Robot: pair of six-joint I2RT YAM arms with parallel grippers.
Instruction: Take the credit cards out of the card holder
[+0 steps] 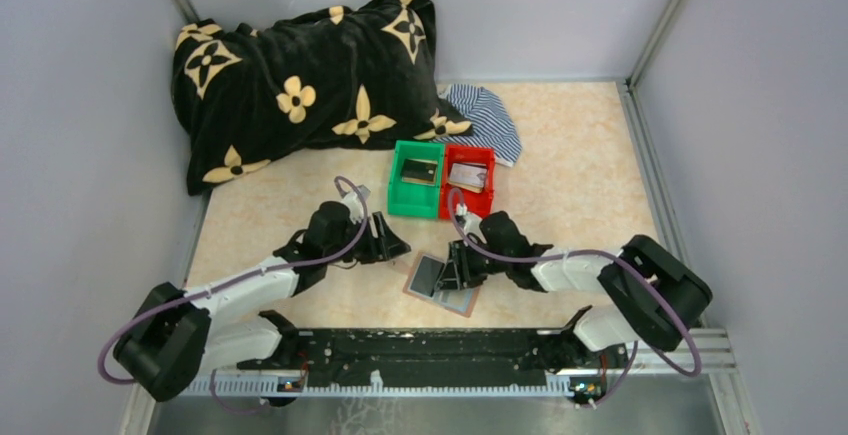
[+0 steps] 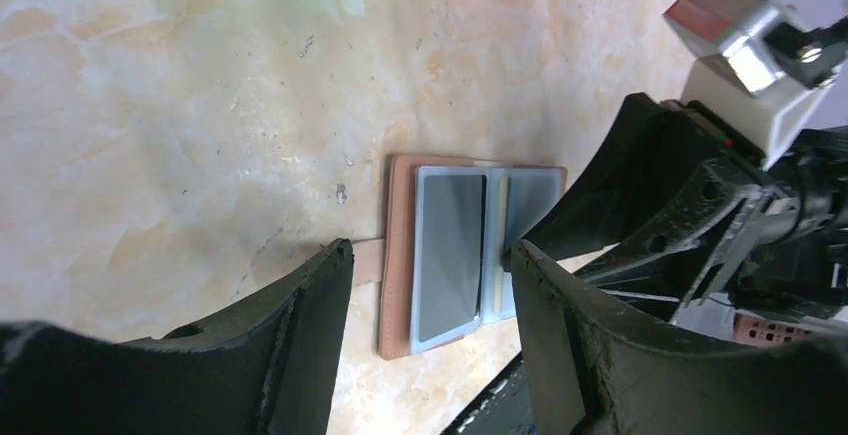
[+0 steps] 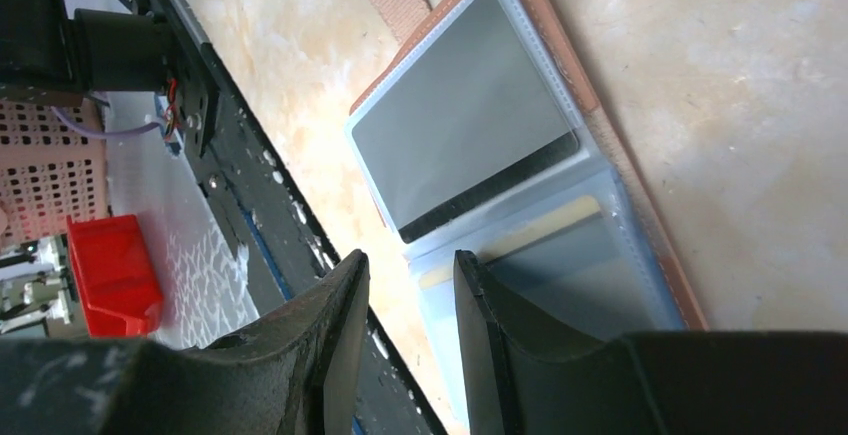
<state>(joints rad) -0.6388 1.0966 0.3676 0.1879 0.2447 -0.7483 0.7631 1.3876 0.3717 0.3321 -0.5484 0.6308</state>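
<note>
Both my right gripper and left gripper stand released, empty. Recommend pinching the tan credit card by its protruding edge, with the card holder steadied.

Beige table; on it card holder, green bin, red bin, striped cloth, flowered blanket

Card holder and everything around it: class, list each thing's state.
Brown leather-like folding card holder: open flat on the table.
Silvery-grey card: in its sleeve.
Green plastic bin: holds a card.
Red plastic bin: holds at least one card.
Left gripper: open, empty.
Right gripper: open, over the holder.
</note>
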